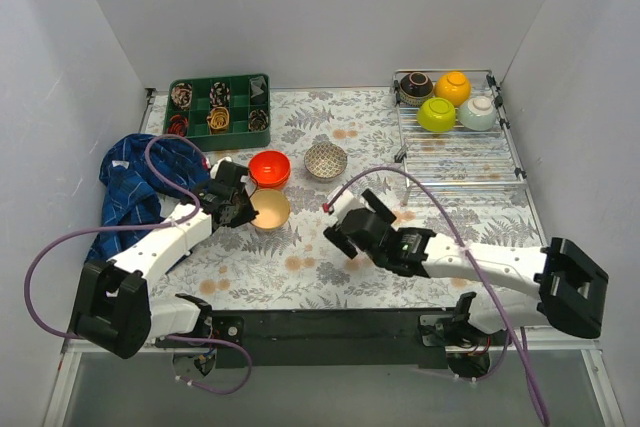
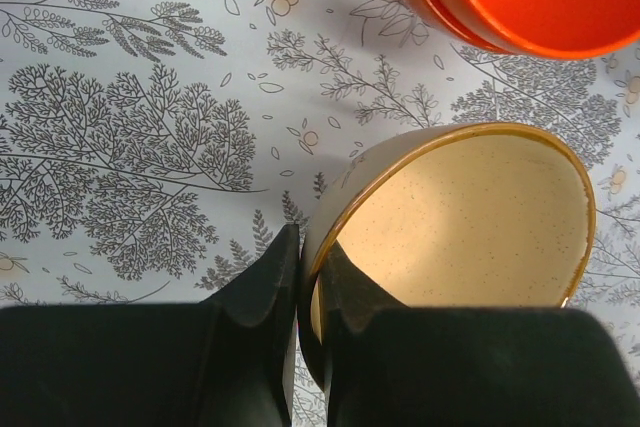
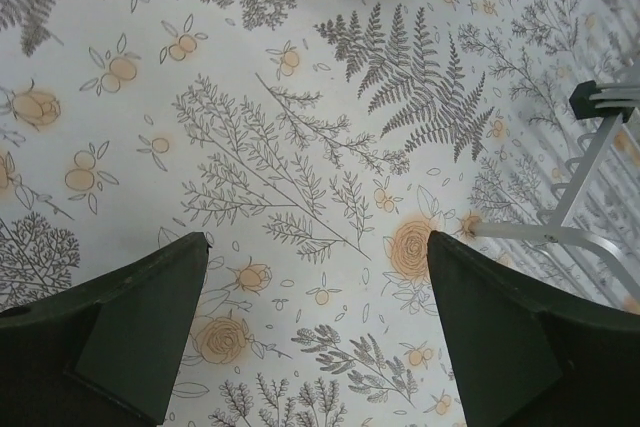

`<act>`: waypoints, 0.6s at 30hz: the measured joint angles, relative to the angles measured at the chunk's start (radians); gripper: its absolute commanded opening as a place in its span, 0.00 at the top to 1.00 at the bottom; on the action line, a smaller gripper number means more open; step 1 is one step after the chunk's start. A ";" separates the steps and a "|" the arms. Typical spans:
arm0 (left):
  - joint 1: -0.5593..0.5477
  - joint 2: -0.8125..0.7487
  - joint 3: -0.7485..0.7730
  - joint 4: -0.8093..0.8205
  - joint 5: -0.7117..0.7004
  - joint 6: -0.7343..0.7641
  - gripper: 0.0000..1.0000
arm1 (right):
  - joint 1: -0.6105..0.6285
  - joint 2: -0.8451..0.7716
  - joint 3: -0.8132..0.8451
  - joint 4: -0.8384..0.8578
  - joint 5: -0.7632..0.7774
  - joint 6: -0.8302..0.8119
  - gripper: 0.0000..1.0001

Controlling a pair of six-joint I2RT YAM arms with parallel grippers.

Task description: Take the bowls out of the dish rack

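Note:
The silver wire dish rack (image 1: 460, 152) stands at the back right and holds a dark brown bowl (image 1: 416, 84), a yellow-orange bowl (image 1: 454, 86), a lime green bowl (image 1: 437, 114) and a pale mint bowl (image 1: 478, 112). On the cloth stand a red-orange bowl (image 1: 270, 168), a white patterned bowl (image 1: 326, 160) and a beige bowl (image 1: 271, 209). My left gripper (image 1: 243, 209) is shut on the beige bowl's rim (image 2: 330, 237), one finger inside, one outside. My right gripper (image 1: 345, 230) is open and empty over the cloth (image 3: 315, 247).
A green compartment tray (image 1: 219, 110) with small items stands at the back left. A blue cloth (image 1: 135, 182) lies at the left. The rack's leg (image 3: 585, 162) shows at the right of the right wrist view. White walls enclose the table.

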 measured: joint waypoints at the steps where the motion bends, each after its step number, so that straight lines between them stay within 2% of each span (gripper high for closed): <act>1: 0.000 0.000 -0.012 0.011 -0.006 -0.002 1.00 | -0.043 -0.026 0.004 -0.012 -0.033 0.024 0.01; 11: 0.005 -0.023 -0.143 0.120 -0.030 -0.046 0.99 | -0.393 -0.202 0.058 -0.122 -0.309 0.156 0.06; 16: 0.011 -0.026 -0.169 0.156 -0.035 -0.058 0.87 | -0.583 -0.219 0.109 -0.174 -0.451 0.173 0.08; 18: 0.016 -0.026 -0.172 0.169 -0.036 -0.060 0.78 | -0.649 -0.218 0.130 -0.189 -0.486 0.176 0.08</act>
